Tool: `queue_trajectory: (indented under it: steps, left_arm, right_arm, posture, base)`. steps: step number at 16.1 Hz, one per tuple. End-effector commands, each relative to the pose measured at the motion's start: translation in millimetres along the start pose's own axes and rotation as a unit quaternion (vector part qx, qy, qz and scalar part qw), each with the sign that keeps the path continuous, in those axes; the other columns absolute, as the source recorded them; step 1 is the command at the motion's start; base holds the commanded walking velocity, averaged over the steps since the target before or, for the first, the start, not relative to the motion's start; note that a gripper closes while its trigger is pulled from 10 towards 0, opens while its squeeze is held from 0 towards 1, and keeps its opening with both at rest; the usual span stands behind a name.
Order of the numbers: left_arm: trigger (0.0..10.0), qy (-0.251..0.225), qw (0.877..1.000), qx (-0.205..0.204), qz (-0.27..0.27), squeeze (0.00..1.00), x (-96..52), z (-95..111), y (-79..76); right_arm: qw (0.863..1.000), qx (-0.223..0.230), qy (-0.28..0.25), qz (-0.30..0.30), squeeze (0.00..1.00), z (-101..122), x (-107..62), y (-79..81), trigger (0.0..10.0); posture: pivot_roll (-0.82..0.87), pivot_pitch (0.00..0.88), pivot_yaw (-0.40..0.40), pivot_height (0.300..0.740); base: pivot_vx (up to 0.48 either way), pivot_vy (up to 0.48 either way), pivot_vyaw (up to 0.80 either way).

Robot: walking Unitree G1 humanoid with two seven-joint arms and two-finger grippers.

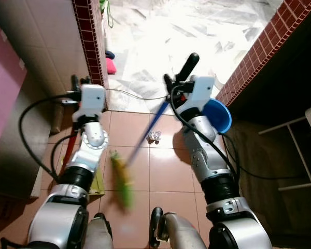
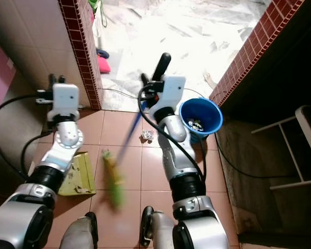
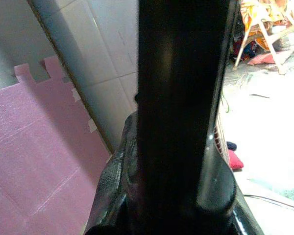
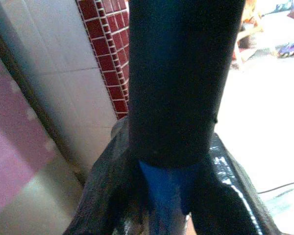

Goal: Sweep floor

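A blue broom handle [image 1: 151, 126] is gripped tight by the right gripper [image 1: 177, 79], and the blue stick is seen pinched between its black fingers [image 4: 186, 83] in the right wrist view. The handle slants down to a green broom head [image 1: 122, 179], which is blurred and rests on the brown tiled floor [image 1: 163, 168] between the two arms.

A red handle [image 1: 68, 150] is clasped by the left gripper [image 1: 79, 82]. A black bar is seen pressed between its fingers [image 3: 181, 98] in the left wrist view. A yellow-green dustpan [image 2: 76, 174] lies on the floor under the left arm, next to the pink wall [image 1: 2, 78].

A small crumpled bit of trash [image 1: 155, 136] lies on the brown tiles, just in front of the broom head and near the edge where the white marble floor [image 1: 197, 31] begins. A blue bucket [image 2: 201, 116] with some trash inside is seen beside the right arm, close to the red brick wall [image 2: 249, 57].
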State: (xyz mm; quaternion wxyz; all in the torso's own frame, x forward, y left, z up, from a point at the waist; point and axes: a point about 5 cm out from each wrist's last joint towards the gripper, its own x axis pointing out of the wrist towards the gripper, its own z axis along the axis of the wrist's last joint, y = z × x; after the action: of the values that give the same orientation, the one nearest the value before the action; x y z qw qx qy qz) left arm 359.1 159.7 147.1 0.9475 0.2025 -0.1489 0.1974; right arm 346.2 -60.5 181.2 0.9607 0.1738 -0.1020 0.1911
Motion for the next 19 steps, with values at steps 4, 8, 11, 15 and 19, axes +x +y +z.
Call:
queue_trajectory:
  steps: [4,8,11,15,19]
  left_arm:
    - [10.0,0.032,0.999,-0.030,-0.026,0.00,-11.6,-10,-13.7]
    - [10.0,0.038,0.997,-0.043,-0.045,0.00,-16.1,-9,-24.0]
    - [10.0,0.022,0.997,-0.059,-0.046,0.00,-12.7,-1,-24.1]
    - [10.0,-0.046,0.989,-0.128,-0.050,0.00,-3.9,32,-12.8]
    - [10.0,-0.073,0.988,-0.135,-0.037,0.00,3.9,44,0.2]
  right_arm:
    - [0.996,0.054,0.014,0.063,0.00,4,-4.0,1.6,10.0]
    - [0.994,0.002,0.014,0.106,0.00,23,-7.9,-12.1,10.0]
    - [0.993,-0.065,0.011,0.101,0.00,29,-7.3,-22.4,10.0]
    - [0.990,-0.120,0.029,0.073,0.00,14,-23.6,-41.0,10.0]
    - [0.989,-0.128,0.020,0.070,0.00,6,-25.7,-35.7,10.0]
  posture:
    - [-0.10,0.209,-0.134,0.740]
    - [-0.10,0.172,-0.128,0.740]
    - [-0.09,0.146,-0.124,0.740]
    - [-0.05,0.108,-0.119,0.740]
    - [-0.03,0.079,-0.108,0.740]
  base:
    - [0.000,0.000,0.00]
    - [0.000,0.000,0.00]
    - [0.000,0.000,0.00]
    - [0.000,0.000,0.00]
    - [0.000,0.000,0.54]
